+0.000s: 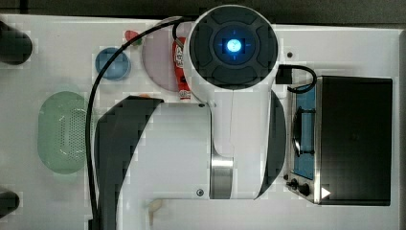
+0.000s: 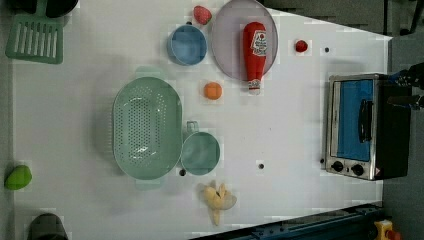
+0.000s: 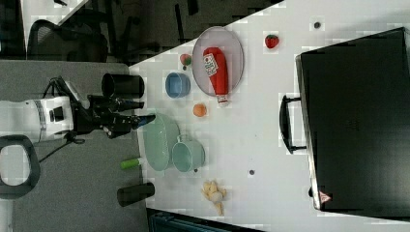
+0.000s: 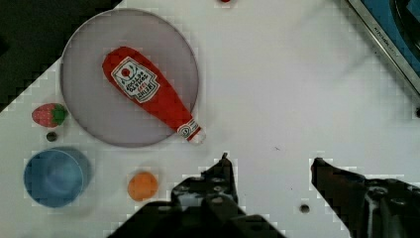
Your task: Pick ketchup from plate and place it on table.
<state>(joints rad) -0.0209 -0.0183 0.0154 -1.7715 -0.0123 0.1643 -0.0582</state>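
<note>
While the gripper (image 4: 270,161) occupies the lower edge of the wrist view, its two dark fingers (image 4: 225,173) stand spread apart with bare table (image 4: 297,89) between them and nothing grasped. Beyond the fingertips, toward the upper left of that frame, the ketchup (image 4: 148,91) lies flat on the plate (image 4: 89,64); its long axis runs diagonally, broad base at upper left, whitish cap at lower right, the cap projecting just past the plate rim onto the white surface. Bottle and jaws are apart, the cap end being the part nearest the left finger. In the left view the bottle sits at upper centre, long axis near vertical in the frame, cap pointing down over the rim. An orange ball (image 4: 142,186) rests on the table near the cap, a blue bowl (image 4: 53,176) and a strawberry (image 4: 48,115) lie just beside the plate, and a small round red fruit (image 2: 301,46) sits on the plate's far side. Farther across the left view are a green perforated basket (image 2: 146,127), a teal cup (image 2: 200,153), a peeled banana (image 2: 218,199) and a toaster oven (image 2: 357,125) at the frame's right. The right view shows grey floor and dark chairs beyond the table edge.
</note>
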